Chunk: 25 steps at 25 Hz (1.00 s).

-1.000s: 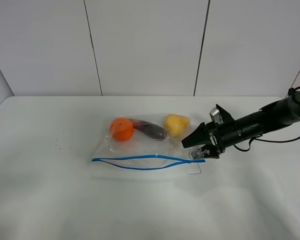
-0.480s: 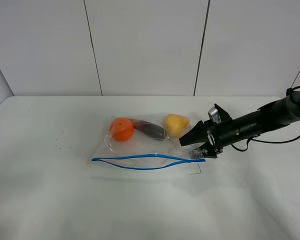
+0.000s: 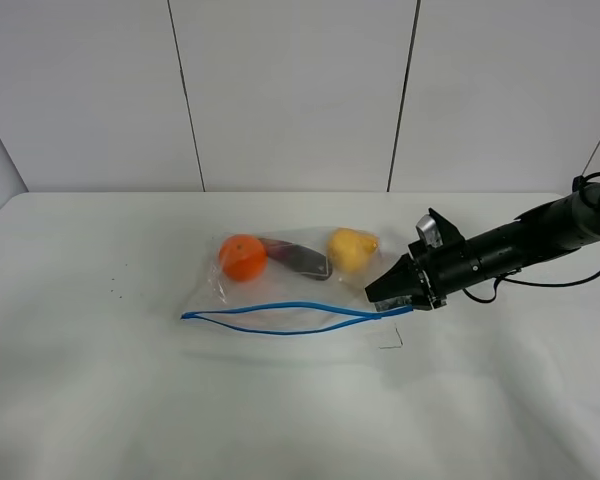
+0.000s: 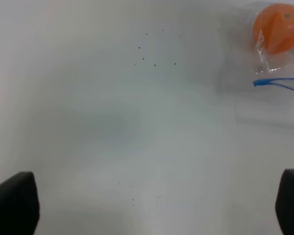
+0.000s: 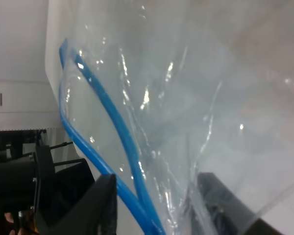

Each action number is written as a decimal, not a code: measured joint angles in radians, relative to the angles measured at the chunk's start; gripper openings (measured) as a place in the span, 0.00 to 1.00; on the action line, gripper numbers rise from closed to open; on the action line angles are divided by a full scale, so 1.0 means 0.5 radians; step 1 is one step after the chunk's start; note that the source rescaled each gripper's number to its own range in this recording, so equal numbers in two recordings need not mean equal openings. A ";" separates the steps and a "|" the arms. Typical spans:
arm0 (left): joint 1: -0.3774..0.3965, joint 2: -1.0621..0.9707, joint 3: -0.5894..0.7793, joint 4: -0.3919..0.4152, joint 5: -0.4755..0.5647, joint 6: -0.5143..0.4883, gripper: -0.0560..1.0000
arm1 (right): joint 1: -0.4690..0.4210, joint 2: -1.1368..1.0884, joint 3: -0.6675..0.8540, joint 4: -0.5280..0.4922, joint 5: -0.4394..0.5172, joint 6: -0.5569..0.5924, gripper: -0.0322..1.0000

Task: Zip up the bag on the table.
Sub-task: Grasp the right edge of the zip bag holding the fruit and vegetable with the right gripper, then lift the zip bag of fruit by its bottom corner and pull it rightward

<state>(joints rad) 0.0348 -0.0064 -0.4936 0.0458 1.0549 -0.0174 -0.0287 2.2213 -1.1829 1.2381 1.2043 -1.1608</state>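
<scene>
Right pincer (image 3: 389,298) closed since earlier | bag (image 3: 285,288) zipper end pinched inside

I work in what looks like a lab test cell. Just a plain white table (image 3: 90,400) against blank white wall panels (image 3: 290,90).

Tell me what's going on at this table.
The right gripper grips the right end of the clear crinkly plastic zip bag of orange, purple and yellow fruit on the plain white table. Its thin blue zipper strip gapes in the middle, so it is not yet zipped. The left gripper hangs open over the table, apart from the bag.
</scene>
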 joint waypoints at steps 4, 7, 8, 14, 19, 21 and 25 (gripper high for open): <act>0.000 0.000 0.000 0.000 0.000 0.000 1.00 | 0.000 0.000 0.000 -0.006 0.000 0.006 0.42; 0.000 0.000 0.000 0.000 0.000 0.000 1.00 | 0.000 0.000 0.000 -0.011 0.000 0.007 0.34; 0.000 0.000 0.000 0.000 0.000 0.000 1.00 | 0.000 0.000 0.000 -0.013 0.000 0.007 0.30; 0.000 0.000 0.000 0.000 0.000 0.000 1.00 | 0.000 0.000 0.000 -0.018 -0.008 0.020 0.15; 0.000 0.000 0.000 0.000 0.000 0.000 1.00 | 0.000 0.000 0.000 -0.028 -0.012 0.025 0.11; 0.000 0.000 0.000 0.000 0.000 0.000 1.00 | 0.000 0.000 0.000 -0.032 -0.014 0.031 0.03; 0.000 0.000 0.000 0.000 0.000 0.000 1.00 | 0.000 0.000 0.000 -0.041 -0.020 0.037 0.03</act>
<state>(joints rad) 0.0348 -0.0064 -0.4936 0.0458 1.0549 -0.0174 -0.0287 2.2213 -1.1829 1.2175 1.1942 -1.1425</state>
